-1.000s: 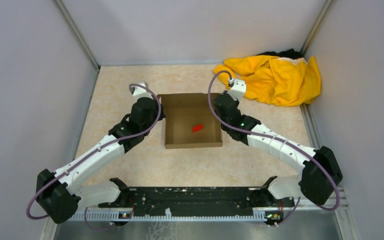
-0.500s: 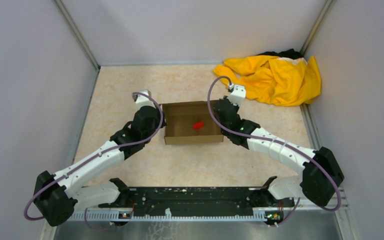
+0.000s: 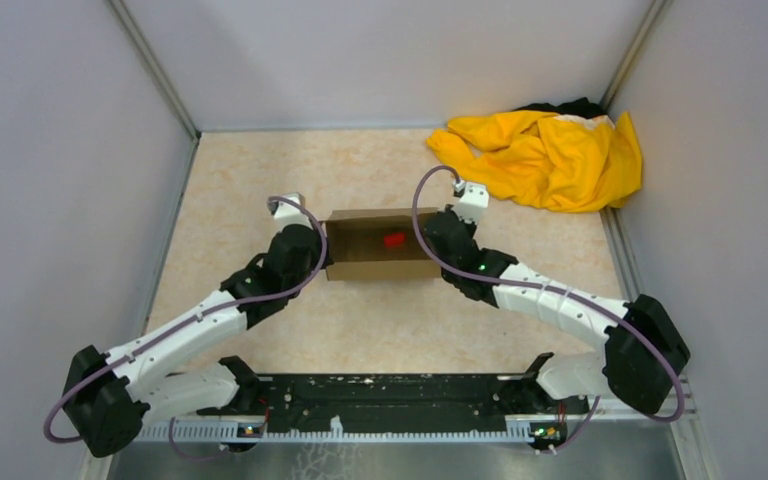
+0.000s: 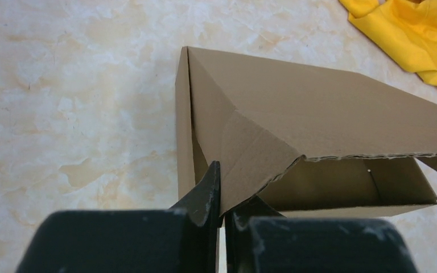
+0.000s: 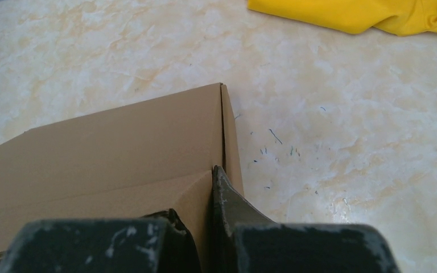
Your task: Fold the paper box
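Two tight pinches on the lid of the paper box (image 3: 380,245), left gripper (image 4: 222,196) at its left end, right gripper (image 5: 196,193) opposite, across its length.

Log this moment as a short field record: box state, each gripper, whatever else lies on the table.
paper box: mid-table, lid panel tilted partway over the tray, not closed
left gripper: shut on the paper box, pinching the left end of the lid
right gripper: shut on the paper box, pinching the right end of the lid
red block: seen inside the box
yellow cloth: crumpled at the far right corner, apart from the box
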Tool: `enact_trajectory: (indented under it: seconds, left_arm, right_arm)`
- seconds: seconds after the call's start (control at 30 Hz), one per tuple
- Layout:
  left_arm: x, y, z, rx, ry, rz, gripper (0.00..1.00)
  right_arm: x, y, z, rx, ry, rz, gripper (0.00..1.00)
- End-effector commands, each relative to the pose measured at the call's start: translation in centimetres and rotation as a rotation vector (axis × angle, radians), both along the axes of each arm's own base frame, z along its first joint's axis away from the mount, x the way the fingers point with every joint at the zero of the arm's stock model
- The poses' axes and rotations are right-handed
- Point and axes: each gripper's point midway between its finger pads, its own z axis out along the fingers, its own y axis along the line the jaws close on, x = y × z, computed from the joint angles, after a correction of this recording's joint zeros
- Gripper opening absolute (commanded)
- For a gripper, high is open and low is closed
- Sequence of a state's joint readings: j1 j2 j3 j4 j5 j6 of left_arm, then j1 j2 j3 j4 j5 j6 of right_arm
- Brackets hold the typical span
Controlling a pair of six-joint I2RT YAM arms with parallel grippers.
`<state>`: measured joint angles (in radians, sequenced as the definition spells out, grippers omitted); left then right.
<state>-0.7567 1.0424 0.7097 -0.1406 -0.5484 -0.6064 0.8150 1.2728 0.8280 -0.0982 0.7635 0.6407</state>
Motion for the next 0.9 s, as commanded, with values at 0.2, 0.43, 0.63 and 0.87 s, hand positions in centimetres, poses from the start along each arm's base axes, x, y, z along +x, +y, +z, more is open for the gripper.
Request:
enact_trajectory:
  seconds: [0.2,0.43,0.63,0.87]
  left_arm:
    - [-3.0,1.1,-3.4,-0.003,0.077,0.005,0.06]
    - [-4.8,2.2,-5.4,-0.021,0.132,0.025,0.13]
    - [-5.8,3.0,-6.9,-0.018,0.175,0.036,0.15]
    - [-6.5,3.4,-7.2,-0.027,0.193,0.041,0.16]
  right_arm:
    - [-2.5,-0.9,-0.7,0.018,0.011,-0.019,0.0]
    - [-3.7,-0.9,-2.1,0.007,0.042,-0.009,0.0]
    - [-4.8,-0.7,-3.4,0.018,0.071,0.002,0.28]
    - [-6.1,-1.1,-4.3,0.045,0.097,0.03,0.4]
